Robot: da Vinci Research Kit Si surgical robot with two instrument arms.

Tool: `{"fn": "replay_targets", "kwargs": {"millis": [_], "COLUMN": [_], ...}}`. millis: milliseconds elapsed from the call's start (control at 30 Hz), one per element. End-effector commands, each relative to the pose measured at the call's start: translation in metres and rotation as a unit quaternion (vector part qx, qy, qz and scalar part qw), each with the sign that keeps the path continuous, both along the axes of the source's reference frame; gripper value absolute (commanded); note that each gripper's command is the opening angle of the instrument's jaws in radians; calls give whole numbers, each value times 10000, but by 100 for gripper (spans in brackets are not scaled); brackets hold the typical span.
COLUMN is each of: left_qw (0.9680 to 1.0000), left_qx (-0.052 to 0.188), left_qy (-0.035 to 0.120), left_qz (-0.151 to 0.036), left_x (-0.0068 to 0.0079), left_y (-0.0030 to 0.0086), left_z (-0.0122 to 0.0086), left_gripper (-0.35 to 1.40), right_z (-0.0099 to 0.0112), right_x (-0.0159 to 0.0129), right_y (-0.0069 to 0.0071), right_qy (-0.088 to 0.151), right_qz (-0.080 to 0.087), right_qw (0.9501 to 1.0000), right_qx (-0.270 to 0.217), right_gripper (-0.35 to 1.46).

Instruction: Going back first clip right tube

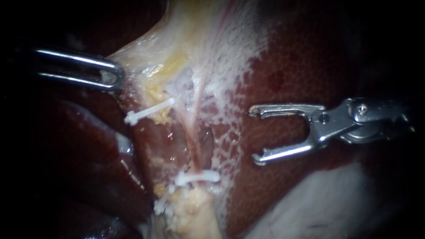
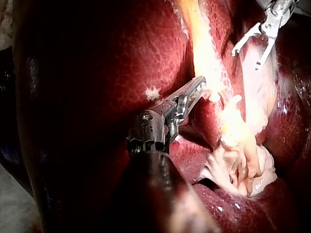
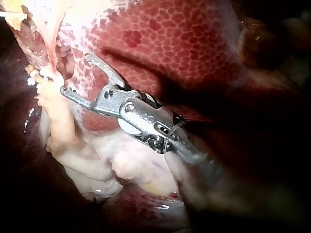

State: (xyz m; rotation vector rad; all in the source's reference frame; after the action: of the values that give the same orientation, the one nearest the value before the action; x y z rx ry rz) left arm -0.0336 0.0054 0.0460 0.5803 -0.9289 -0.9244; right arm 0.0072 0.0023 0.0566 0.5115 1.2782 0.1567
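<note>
A thin pink tube (image 1: pixel 194 132) runs down the pale dissected strip between the liver lobes. One white clip (image 1: pixel 198 177) crosses it low down, and another white clip (image 1: pixel 148 110) lies higher to the left. My right instrument (image 1: pixel 255 135) hovers over the liver to the right of the tube, its jaws open and empty; it also shows in its own wrist view (image 3: pixel 77 73) and as the right instrument (image 2: pixel 246 58) far ahead in the left wrist view. My left instrument (image 1: pixel 113 74) is shut on the edge of the pale tissue (image 1: pixel 146 53) and holds it taut; the left instrument (image 2: pixel 198 87) meets that yellow strip.
Dark red liver (image 1: pixel 301 66) surrounds the strip on both sides. A third white clip (image 1: pixel 161 204) sits near yellow fat (image 1: pixel 195 212) at the bottom. Pale membrane (image 1: pixel 318 203) covers the lower right. A dark liver fold (image 1: pixel 102 168) lies at lower left.
</note>
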Motion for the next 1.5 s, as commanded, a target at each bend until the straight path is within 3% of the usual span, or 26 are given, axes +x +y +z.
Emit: {"fn": "replay_targets", "kwargs": {"millis": [33, 200, 367, 633, 767, 1500], "left_qw": [10000, 10000, 9999, 9993, 9993, 9992], "left_qx": [-40, -5, 117, 335, 346, 362], "left_qy": [6, 40, 79, 64, 55, 40], "left_qz": [15, -59, -12, 119, 159, 176], "left_x": [-1, -5, -12, -42, -50, -58], "left_y": [-1, -8, -15, -32, -35, -43], "left_z": [4, 30, 62, 102, 103, 89], "left_gripper": [-35, -35, -35, -35, -35, -35], "right_z": [0, 0, 0, 0, 0, 0], "right_x": [-1, -5, -8, -13, -13, -11], "right_y": [0, -1, -2, -1, -1, -1], "right_qy": [2, 8, 13, 17, 17, 12], "right_qz": [-3, -14, -21, -29, -29, -20], "right_qw": [10000, 10000, 10000, 10000, 10000, 10000], "right_qx": [0, -2, -3, -3, -2, -2], "right_gripper": [60, 60, 60, 60, 60, 60]}}
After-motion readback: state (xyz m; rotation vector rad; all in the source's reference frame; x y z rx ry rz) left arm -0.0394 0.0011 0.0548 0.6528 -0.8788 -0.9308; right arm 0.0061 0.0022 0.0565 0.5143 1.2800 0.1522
